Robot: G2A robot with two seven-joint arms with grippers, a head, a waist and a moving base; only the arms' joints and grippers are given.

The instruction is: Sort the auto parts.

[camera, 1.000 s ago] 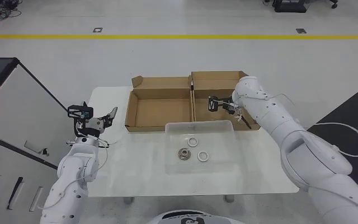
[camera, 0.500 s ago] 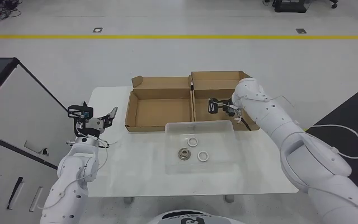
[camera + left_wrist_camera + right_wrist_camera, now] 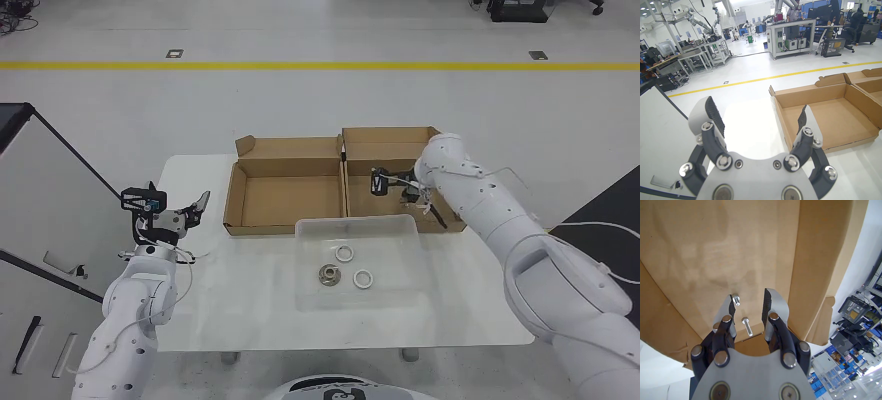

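My right gripper (image 3: 749,296) hangs open over the floor of the right cardboard box (image 3: 702,247). Two silver bolts have just been let go over that floor. One bolt (image 3: 737,300) is close by a fingertip, and the other bolt (image 3: 747,326) shows between the fingers, nearer the wrist. In the top view the right gripper (image 3: 380,186) is inside the right box (image 3: 390,140). A clear tray (image 3: 305,228) in front of the boxes holds two white rings (image 3: 344,253) (image 3: 365,279) and a metal hub (image 3: 327,273). My left gripper (image 3: 758,105) (image 3: 197,208) is open and empty above the table's left edge.
The left cardboard box (image 3: 829,121) (image 3: 285,200) is empty and stands beside the right one. A white board (image 3: 657,121) leans at the table's left side. The white table (image 3: 240,300) has free room in front of and left of the tray.
The right gripper has shifted slightly within the right box. The left arm has not moved.
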